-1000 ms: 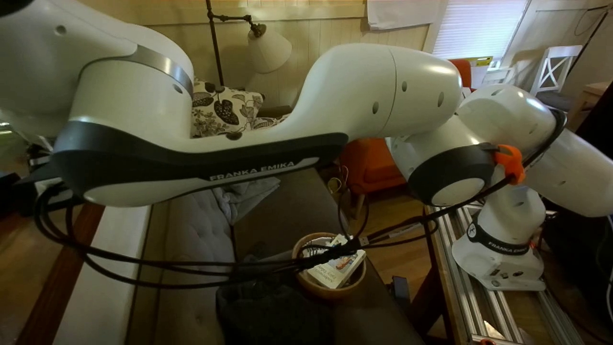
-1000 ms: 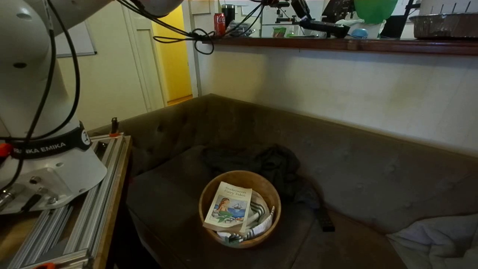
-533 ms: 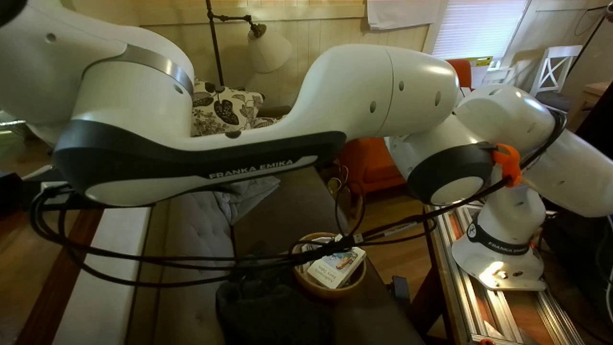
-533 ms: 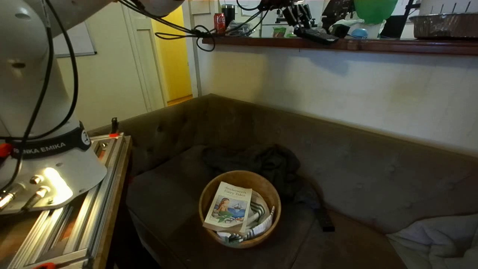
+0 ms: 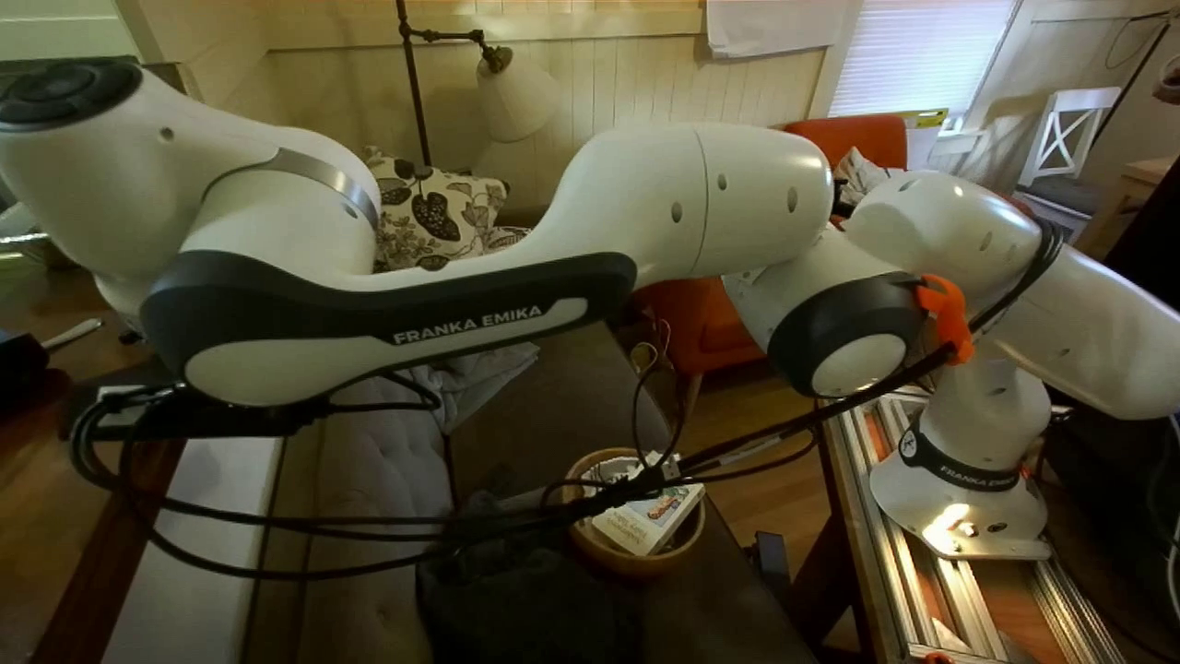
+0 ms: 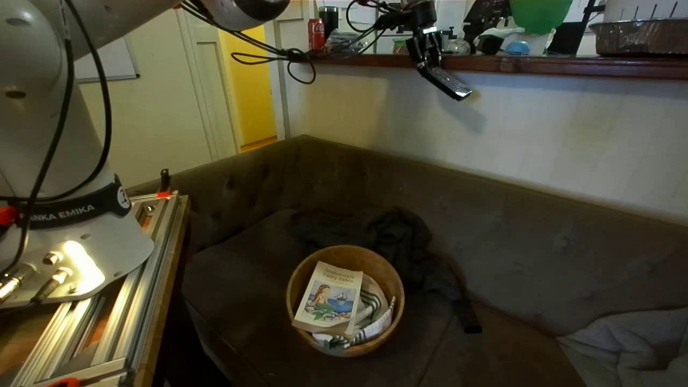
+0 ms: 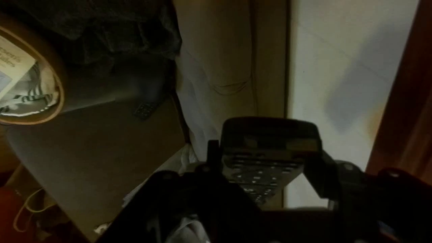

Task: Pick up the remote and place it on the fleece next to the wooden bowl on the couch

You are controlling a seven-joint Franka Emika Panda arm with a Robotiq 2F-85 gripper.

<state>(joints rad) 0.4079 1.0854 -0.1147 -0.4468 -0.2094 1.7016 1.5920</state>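
The fingers (image 7: 322, 179) have the remote (image 6: 450, 85) by its sides, drawn in as far as its width allows, its free end slanting out and down beyond them. They hang high above the back of the couch (image 6: 484, 236); the fleece (image 6: 395, 236), which I take to be the dark heap, lies well below the fingers, just beside the bowl (image 6: 372, 262). What bothers me is that slant: if the low end meets the fleece ahead of the rest, the remote could twist in the fingers or pop loose. Letting go too high would be worse, since folds that rumpled might tip it toward the bowl. The cables (image 5: 613, 495) loop under the arm (image 5: 590, 221), back from the fingers, and hang well above the book (image 6: 328, 297) in the bowl. There's what looks like a second remote (image 6: 468, 318) below the fingers, at the fleece's edge, easy to land on. As for writing, that book reads Andersen's Fairy Tales, and FRANKA EMIKA runs along the arm behind the fingers and round its base (image 5: 977, 477). The remote's keys are too dim for me to read, and any lettering on the red can (image 6: 316, 35) beyond the fingers is too small
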